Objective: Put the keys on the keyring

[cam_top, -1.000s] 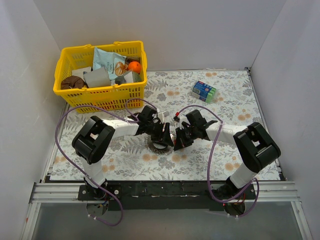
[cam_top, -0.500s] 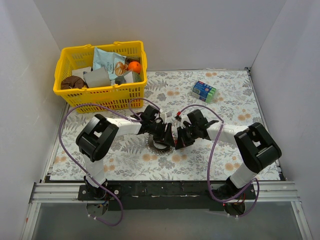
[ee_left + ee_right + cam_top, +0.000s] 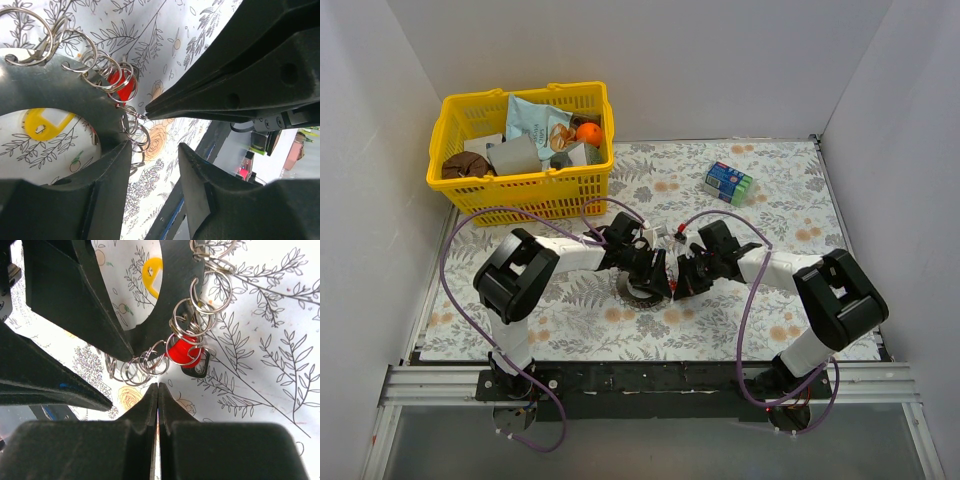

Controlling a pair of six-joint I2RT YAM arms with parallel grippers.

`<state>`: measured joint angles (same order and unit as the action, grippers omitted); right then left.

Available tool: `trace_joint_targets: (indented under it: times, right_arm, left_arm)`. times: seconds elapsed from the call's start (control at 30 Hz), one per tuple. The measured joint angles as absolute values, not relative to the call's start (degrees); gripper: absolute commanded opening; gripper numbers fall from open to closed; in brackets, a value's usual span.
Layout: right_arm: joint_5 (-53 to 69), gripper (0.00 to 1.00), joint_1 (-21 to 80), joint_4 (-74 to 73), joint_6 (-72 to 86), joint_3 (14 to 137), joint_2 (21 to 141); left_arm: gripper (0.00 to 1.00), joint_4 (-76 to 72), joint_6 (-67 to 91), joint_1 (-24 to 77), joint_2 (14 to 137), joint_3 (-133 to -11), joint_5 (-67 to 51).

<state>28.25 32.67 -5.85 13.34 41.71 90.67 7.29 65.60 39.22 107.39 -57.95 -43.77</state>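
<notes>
The keyring [image 3: 65,82] is a wide dark hoop strung with several small silver split rings, lying on the flowered cloth [image 3: 150,30]. It also shows in the right wrist view [image 3: 177,290] and, half hidden under both grippers, in the top view [image 3: 638,291]. A red key head [image 3: 121,85] hangs among the small rings [image 3: 181,347], with a dark key head [image 3: 198,369] beside it. A yellow key head [image 3: 42,122] shows through the hoop [image 3: 152,270]. No blue key is in view. My left gripper [image 3: 155,147] is open, its left finger against the hoop. My right gripper [image 3: 158,386] is shut, its tip touching the small rings.
A yellow basket [image 3: 525,185] full of packets and odd items stands at the back left. A blue-green packet [image 3: 728,183] lies at the back right. White walls close in three sides. Purple cables loop beside both arms.
Both grippers have shifted slightly right over the keyring. The right gripper has stayed shut, its tip touching the small rings. The left forearm has shifted slightly right.
</notes>
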Motion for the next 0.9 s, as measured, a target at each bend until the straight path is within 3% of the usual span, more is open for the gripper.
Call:
trace_joint_targets:
  times: [0.13,0.27,0.37,0.57,0.7,0.9]
  right_arm:
    - [28.5,0.05,32.6,-5.8,13.3,41.3,90.3]
    - [28.5,0.27,32.6,-5.9,12.9,41.3,89.3]
    - [28.3,0.37,32.6,-5.9,12.2,40.8,87.6]
    - [27.4,0.50,32.6,-6.0,11.2,39.7,84.9]
    - [26.9,0.56,32.5,-5.8,10.2,38.6,84.3]
    - [26.7,0.56,32.2,-5.7,9.3,37.3,83.6]
  left_arm:
    - [0.41,7.0,65.7,39.2,107.4,-58.0,-44.6]
    - [0.41,6.2,66.1,39.2,107.4,-58.0,-45.2]
    - [0.41,5.3,66.5,39.2,107.4,-58.0,-45.7]
    - [0.41,4.3,66.9,39.2,107.8,-58.3,-46.0]
    - [0.41,4.1,67.0,39.2,108.3,-58.3,-46.6]
    - [0.42,3.2,68.0,39.3,108.6,-58.3,-47.2]
